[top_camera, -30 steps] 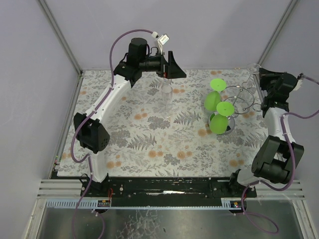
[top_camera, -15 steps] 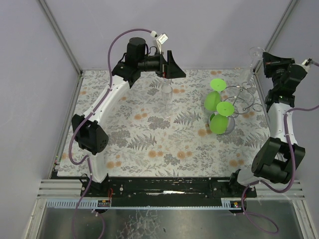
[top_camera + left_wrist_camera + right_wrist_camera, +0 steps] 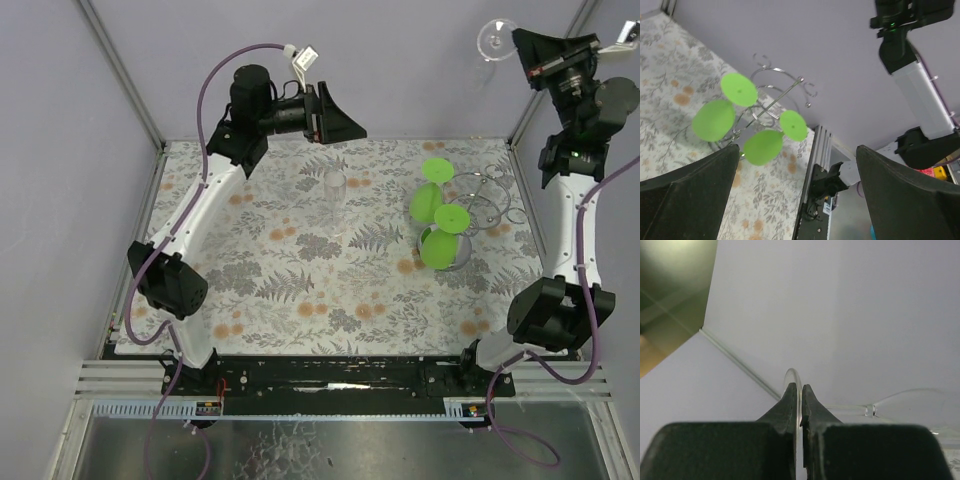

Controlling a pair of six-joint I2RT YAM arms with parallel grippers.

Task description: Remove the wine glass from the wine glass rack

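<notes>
**Clear glass off the rack, held high in the right gripper**

The right gripper [image 3: 800, 388] is clamping its black fingers on the thin foot of the clear stemmed wine glass [image 3: 912, 401]. The stem is running sideways to the gripper's right, and the bowl is lying out beyond it against the pale wall. The silver wire wine glass rack [image 3: 483, 194] is standing well below this gripper, apart from the glass. It is carrying two bright green wine glasses [image 3: 439, 248], both hanging bowl-down with their round feet uppermost.

The left gripper [image 3: 338, 121] is hovering with its jaws spread wide and nothing between them. A clear upright glass [image 3: 334, 189] is standing just below it on the fern-patterned table [image 3: 300, 290].

A second ago the right gripper was sitting low, just beside the rack's far loops. It is now raised high above the rack with the clear glass. The left gripper has shifted slightly away from the rack, jaws unchanged. The green glasses and the upright glass are resting where they were.
</notes>
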